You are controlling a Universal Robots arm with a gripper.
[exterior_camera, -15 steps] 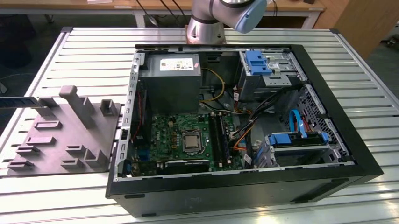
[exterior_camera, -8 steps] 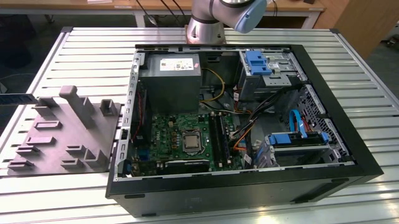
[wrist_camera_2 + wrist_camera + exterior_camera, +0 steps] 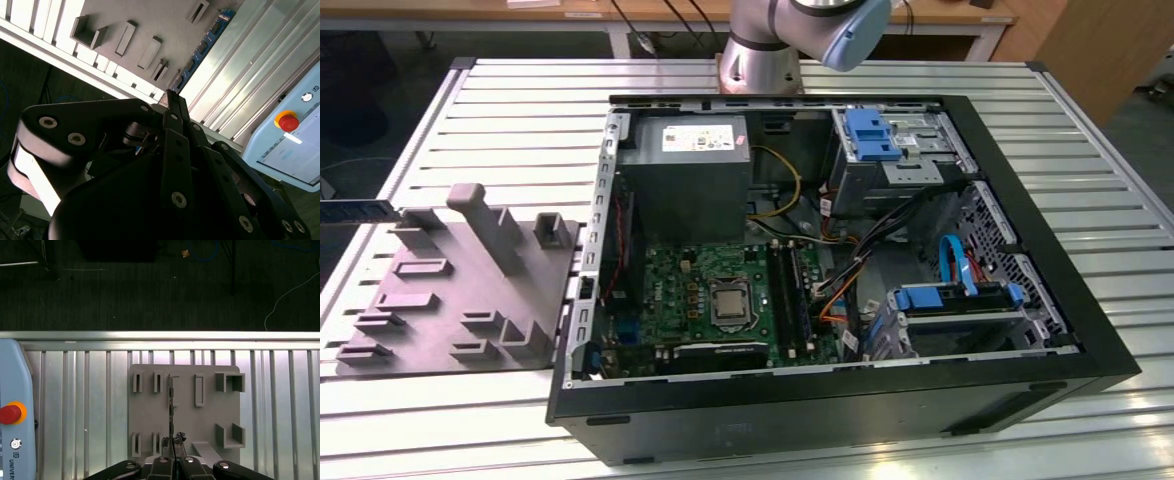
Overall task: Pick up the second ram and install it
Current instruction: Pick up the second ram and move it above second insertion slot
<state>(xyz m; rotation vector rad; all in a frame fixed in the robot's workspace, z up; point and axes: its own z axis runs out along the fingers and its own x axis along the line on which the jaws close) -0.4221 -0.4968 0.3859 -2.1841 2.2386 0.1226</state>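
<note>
Fingers point(image 3: 162, 466) are closed on one end of the second ram point(image 3: 171, 400), which is clamped between them and projects beyond the tips. Everything is carried by a slatted metal surface point(image 3: 520, 110). An open black computer case point(image 3: 827, 415) is laid on its side towards the exterior view's right. A grey holder plate point(image 3: 440, 300) with raised brackets is placed just beside the case, on the exterior view's left. Inside the case, a green motherboard point(image 3: 680, 290) is mounted next to a grey power-supply box point(image 3: 683, 165). Long black slots point(image 3: 787, 290) are located on the motherboard near the processor socket point(image 3: 727, 305). In the first wrist view the second ram is seen edge-on over the holder plate. In the exterior view it is found at the left edge, near the plate's far corner and well apart from the slots.
</note>
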